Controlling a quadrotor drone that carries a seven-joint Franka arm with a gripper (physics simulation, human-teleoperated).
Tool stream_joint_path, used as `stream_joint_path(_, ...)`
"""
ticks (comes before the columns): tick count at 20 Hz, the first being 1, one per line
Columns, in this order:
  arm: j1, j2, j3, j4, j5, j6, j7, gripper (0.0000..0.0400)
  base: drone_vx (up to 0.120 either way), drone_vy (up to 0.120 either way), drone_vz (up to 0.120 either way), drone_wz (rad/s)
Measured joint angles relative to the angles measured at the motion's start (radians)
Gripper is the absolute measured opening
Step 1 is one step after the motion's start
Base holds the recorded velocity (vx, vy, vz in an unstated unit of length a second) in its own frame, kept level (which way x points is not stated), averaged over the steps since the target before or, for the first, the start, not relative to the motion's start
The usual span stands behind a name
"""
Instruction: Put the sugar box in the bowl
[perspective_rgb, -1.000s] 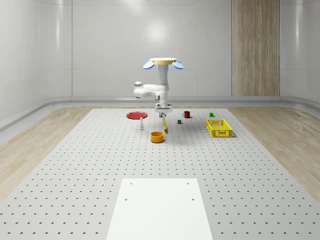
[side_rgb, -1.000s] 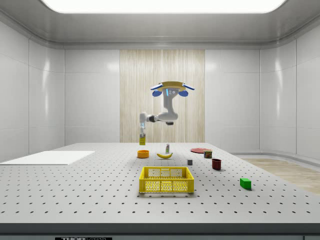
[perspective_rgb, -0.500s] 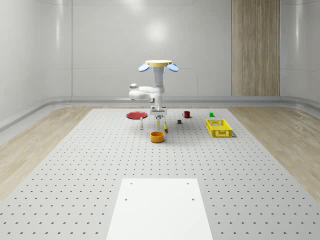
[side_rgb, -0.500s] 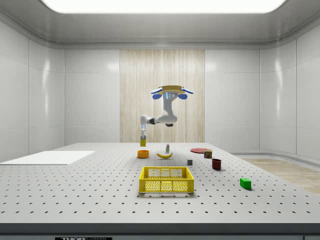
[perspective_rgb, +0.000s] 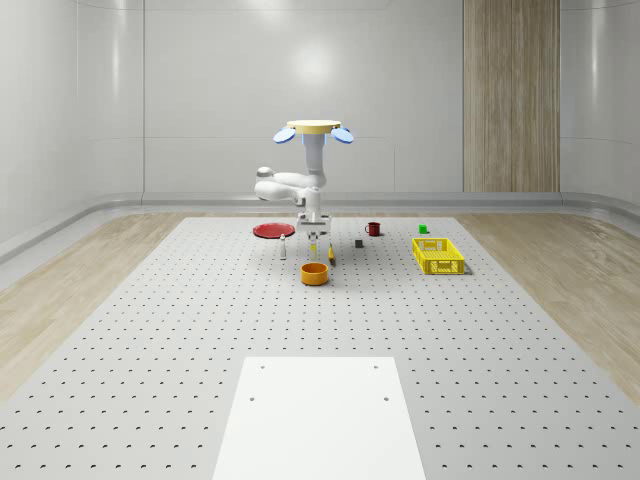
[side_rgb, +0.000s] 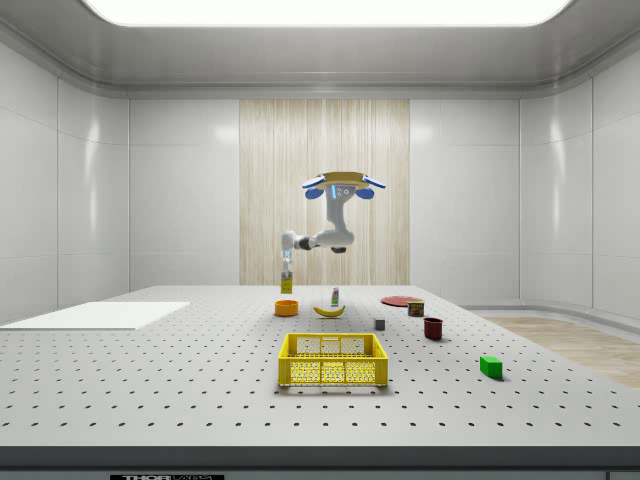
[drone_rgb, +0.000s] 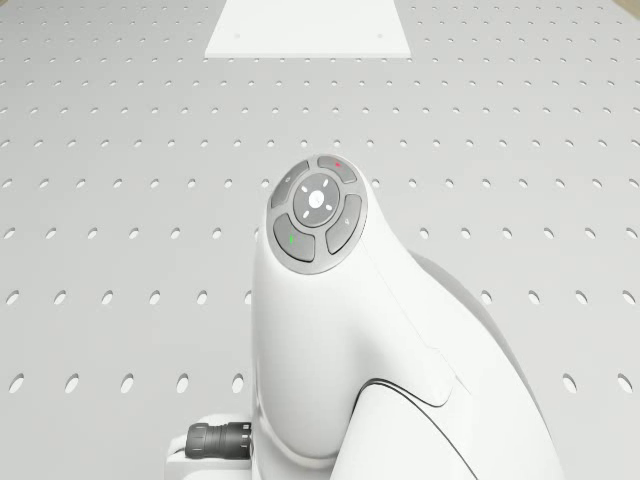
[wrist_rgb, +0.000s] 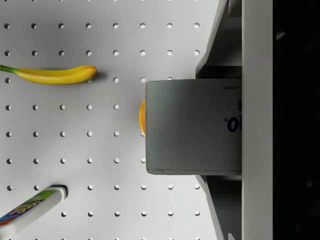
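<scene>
Perforated grey table (perspective_rgb: 150, 330) under all. Gripper (wrist_rgb: 220, 127) pinches the box (wrist_rgb: 192, 127), its grey end face bearing blue print, just above the bowl (perspective_rgb: 315, 273). Banana (wrist_rgb: 52, 75) and marker (wrist_rgb: 30, 210) lie beyond. Drone (perspective_rgb: 307, 129) hovers above.

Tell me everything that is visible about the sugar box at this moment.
The sugar box is a cardboard-looking carton held in the air by the pincer, whose fingers clamp it on two opposite sides. In the wrist view its plain grey end panel faces the camera, with a little dark blue print at one edge. In the side view it hangs upright, yellow, directly above the orange bowl and not touching it. The bowl's rim peeks out from behind the box in the wrist view.
</scene>
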Motion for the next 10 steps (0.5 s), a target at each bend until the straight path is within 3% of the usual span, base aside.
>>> stream_joint_path(10,-0.017,-0.006,-0.142,0.026,-0.134,0.049,0.002,0.0163,0.0,0.0,0.0,0.0)
